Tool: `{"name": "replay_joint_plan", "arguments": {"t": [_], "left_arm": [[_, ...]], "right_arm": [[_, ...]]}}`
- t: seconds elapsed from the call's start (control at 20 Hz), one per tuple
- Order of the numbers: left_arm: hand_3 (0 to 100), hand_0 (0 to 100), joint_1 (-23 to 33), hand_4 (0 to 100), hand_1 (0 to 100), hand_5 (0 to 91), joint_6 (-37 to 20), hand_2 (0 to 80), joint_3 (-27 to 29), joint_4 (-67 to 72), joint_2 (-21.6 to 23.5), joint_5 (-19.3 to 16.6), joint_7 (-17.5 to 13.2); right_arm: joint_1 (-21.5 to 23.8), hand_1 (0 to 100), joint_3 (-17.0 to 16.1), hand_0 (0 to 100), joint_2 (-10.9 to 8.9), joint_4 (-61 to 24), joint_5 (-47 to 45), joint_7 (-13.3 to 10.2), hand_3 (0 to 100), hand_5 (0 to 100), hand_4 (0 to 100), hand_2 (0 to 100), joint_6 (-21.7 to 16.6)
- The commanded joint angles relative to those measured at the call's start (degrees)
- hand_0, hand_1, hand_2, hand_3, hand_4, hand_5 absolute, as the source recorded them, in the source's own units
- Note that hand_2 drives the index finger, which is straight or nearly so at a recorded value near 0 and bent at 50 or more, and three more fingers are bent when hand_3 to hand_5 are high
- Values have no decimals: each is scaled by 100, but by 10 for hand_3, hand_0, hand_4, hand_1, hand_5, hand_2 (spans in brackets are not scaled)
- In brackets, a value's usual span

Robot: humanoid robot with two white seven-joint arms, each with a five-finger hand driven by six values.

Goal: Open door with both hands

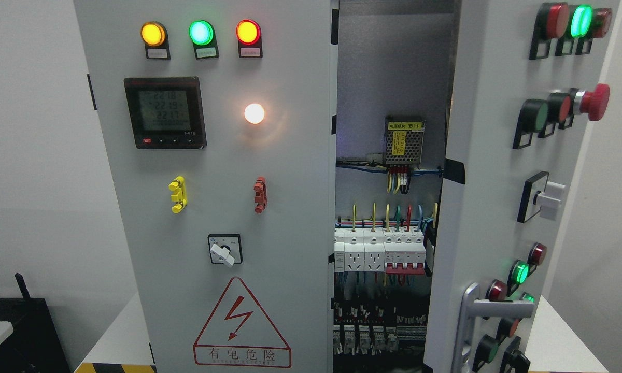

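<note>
Cabinet (pixel 290 207): grey electrical enclosure filling most of the head view, standing on a white desk (pixel 119 336) with a yellow-and-black striped front edge.
Left door (pixel 212 155): shut, facing the camera, covering the cabinet's left half.
Right door (pixel 492 155): swung outward on its right side, seen at a steep angle, its free edge toward the middle of the picture; the gap between the two doors shows the inside.
Interior (pixel 389 207): grey back plate above; a small perforated power module (pixel 404 141) with a yellow label; coloured wires running down to a row of white sockets and breakers (pixel 379 251); more terminal blocks below in shadow.
Door handle (pixel 484 316): silver, on the right door's lower part, near its free edge.
Warning sign (pixel 242 324): red triangle with a lightning bolt and a line of Chinese characters, low on the left door.
Meter (pixel 165 112): black-framed digital display, upper left door, digits lit.
Left door lamps: amber (pixel 153 33), green (pixel 201 32) and red-orange (pixel 248 32) in a row at the top; one glowing white lamp (pixel 254 113) right of the meter.
Left door small parts: yellow clip (pixel 178 194), red clip (pixel 259 194), white rotary switch (pixel 224 249) beneath them.
Right door controls: lamps at the top, a red mushroom button (pixel 593 102), a white rotary switch (pixel 547 198), green and red lamps lower down.
Robot hand: neither one appears in the picture, so whether they are open or closed cannot be told.
</note>
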Motion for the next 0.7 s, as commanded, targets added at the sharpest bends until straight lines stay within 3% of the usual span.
{"name": "replay_joint_plan", "arguments": {"t": [0.0, 0.15, 0.35, 0.65], "left_arm": [[0, 0, -713, 0, 0, 0, 427, 0, 389, -335, 1604, 1035, 3], [0, 0, -634, 0, 0, 0, 427, 0, 389, -378, 2862, 2300, -155], [0, 0, -538, 0, 0, 0, 637, 0, 372, -414, 3733, 3031, -400], [0, 0, -203, 0, 0, 0, 980, 0, 372, -554, 5218, 4525, -840]], "right_arm": [[0, 0, 0, 383, 0, 0, 0, 1, 0, 0, 0, 0, -5], [0, 0, 0, 382, 0, 0, 0, 1, 0, 0, 0, 0, -5], [0, 0, 0, 383, 0, 0, 0, 1, 0, 0, 0, 0, -5], [0, 0, 0, 383, 0, 0, 0, 1, 0, 0, 0, 0, -5]]}}
